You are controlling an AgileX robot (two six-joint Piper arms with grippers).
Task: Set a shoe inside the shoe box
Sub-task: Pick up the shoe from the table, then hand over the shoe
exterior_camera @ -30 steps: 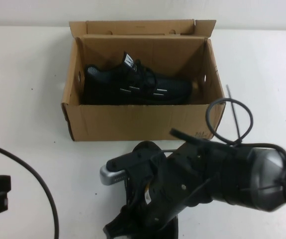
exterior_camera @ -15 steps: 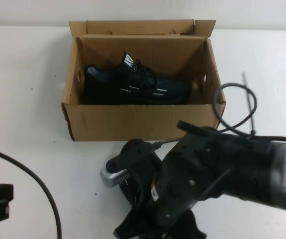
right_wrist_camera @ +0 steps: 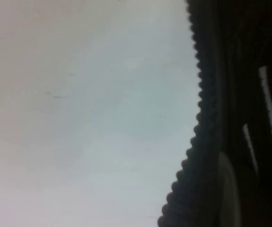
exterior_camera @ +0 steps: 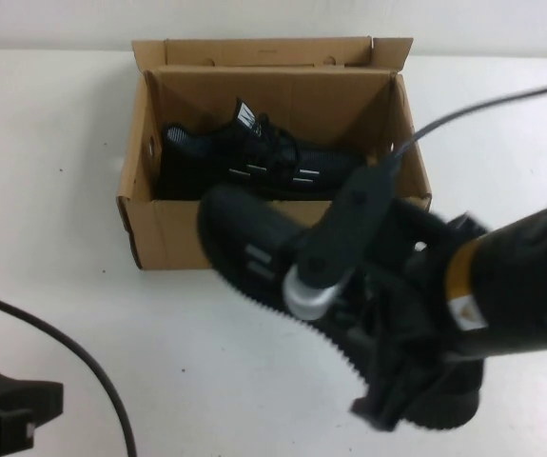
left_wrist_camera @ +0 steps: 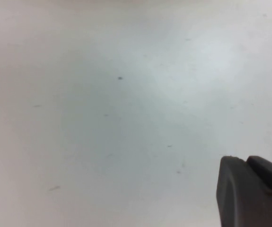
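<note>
The right gripper (exterior_camera: 378, 314) is clamped on the shoe (exterior_camera: 254, 248), holding it lifted and tilted over the table (exterior_camera: 54, 190) just in front of the shoe box's (exterior_camera: 206, 233) front wall. The open box sits toward the table's far edge, near its middle, with the twin sneaker (exterior_camera: 263, 157) lying inside. The left gripper (exterior_camera: 7, 409) moves closed and empty-handed at the table's near left corner.

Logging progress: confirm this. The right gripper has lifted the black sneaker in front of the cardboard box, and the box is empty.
Not empty. The high view shows the twin sneaker lying inside the shoe box. The rest holds: the right gripper, shut, holds the shoe; the left gripper is moving, empty.
</note>
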